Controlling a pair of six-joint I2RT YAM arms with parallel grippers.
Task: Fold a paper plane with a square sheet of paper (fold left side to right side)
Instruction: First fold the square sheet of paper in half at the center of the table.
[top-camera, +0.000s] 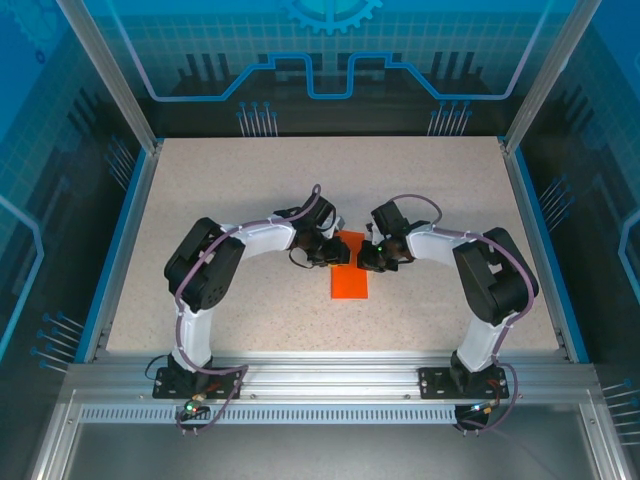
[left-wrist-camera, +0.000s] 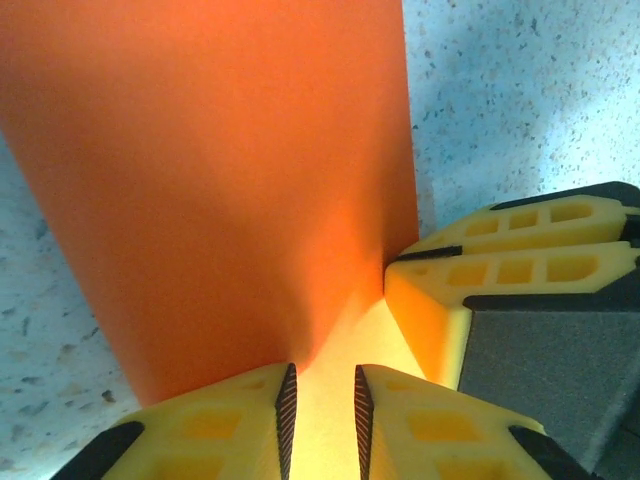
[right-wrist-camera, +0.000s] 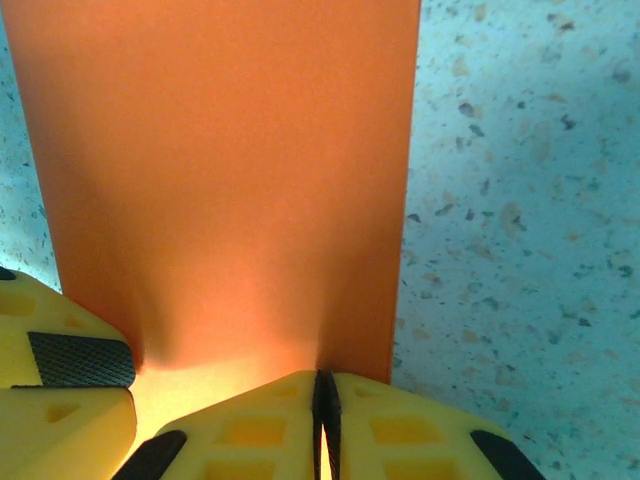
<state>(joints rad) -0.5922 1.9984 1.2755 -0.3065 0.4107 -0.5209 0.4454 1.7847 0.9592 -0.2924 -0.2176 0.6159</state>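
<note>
The orange sheet of paper (top-camera: 350, 281) (folded into a narrow strip) lies at the centre of the table (top-camera: 250, 190). The right fingers (right-wrist-camera: 400, 430) are at its far end, and the left fingers (left-wrist-camera: 220, 430) stand slightly apart beside them.

Speckled beige surface (top-camera: 250, 180) under and all around the fingers (left-wrist-camera: 220, 430). Blue trim (top-camera: 128, 230) along its edges. Aluminium posts (top-camera: 105, 70) and blue translucent panels (top-camera: 400, 40) beyond them, gear graphic (top-camera: 330, 12) up top. Even, cool light.

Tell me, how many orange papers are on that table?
1. The orange sheet lies at the middle of the table; another could be hidden beneath it.
</note>
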